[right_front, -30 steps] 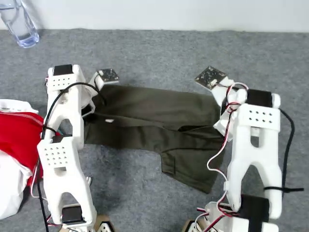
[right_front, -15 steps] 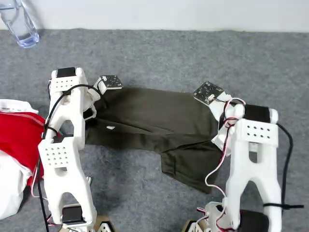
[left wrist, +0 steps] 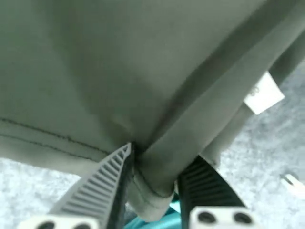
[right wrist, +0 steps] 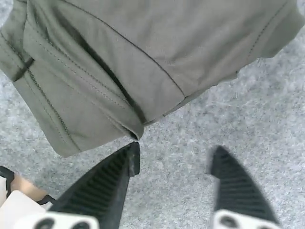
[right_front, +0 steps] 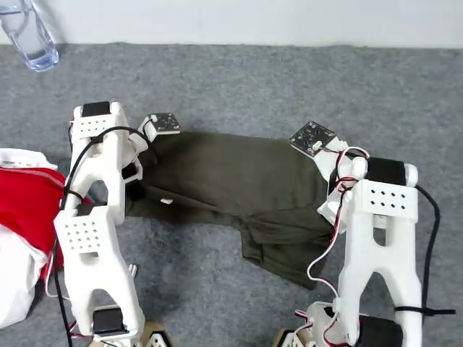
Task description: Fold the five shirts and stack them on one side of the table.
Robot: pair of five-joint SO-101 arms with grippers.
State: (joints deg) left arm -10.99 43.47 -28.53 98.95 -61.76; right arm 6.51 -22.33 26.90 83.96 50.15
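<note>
Both arms have drawn back a little toward their bases over the last second, and the olive-green cotton shirt (right_front: 239, 181) has gone with them: its upper layer now lies smoother across the middle, where two flaps met before.

The left gripper (left wrist: 155, 162) is letting go of a bunched fold of the shirt's edge, close to a small white label (left wrist: 263, 93). The right gripper (right wrist: 176, 152) has its jaws spread with nothing between them, poised over bare carpet just beside a hemmed corner of the shirt.

By my judgement the task is early to midway. This shirt lies in the centre, between the arms, with a first fold made but one loose flap hanging out on the near side. A crumpled red garment (right_front: 25, 199) and a bundle of white cloth (right_front: 14, 282) sit at the table's left edge (more a heap than a stack, from what shows) – I cannot count five shirts.

Everything rests on a grey, felt-like carpet surface (right_front: 253, 79). At its far edge runs a plain white wall (right_front: 253, 22), and a clear plastic bottle (right_front: 29, 36) stands in the far left corner.
</note>
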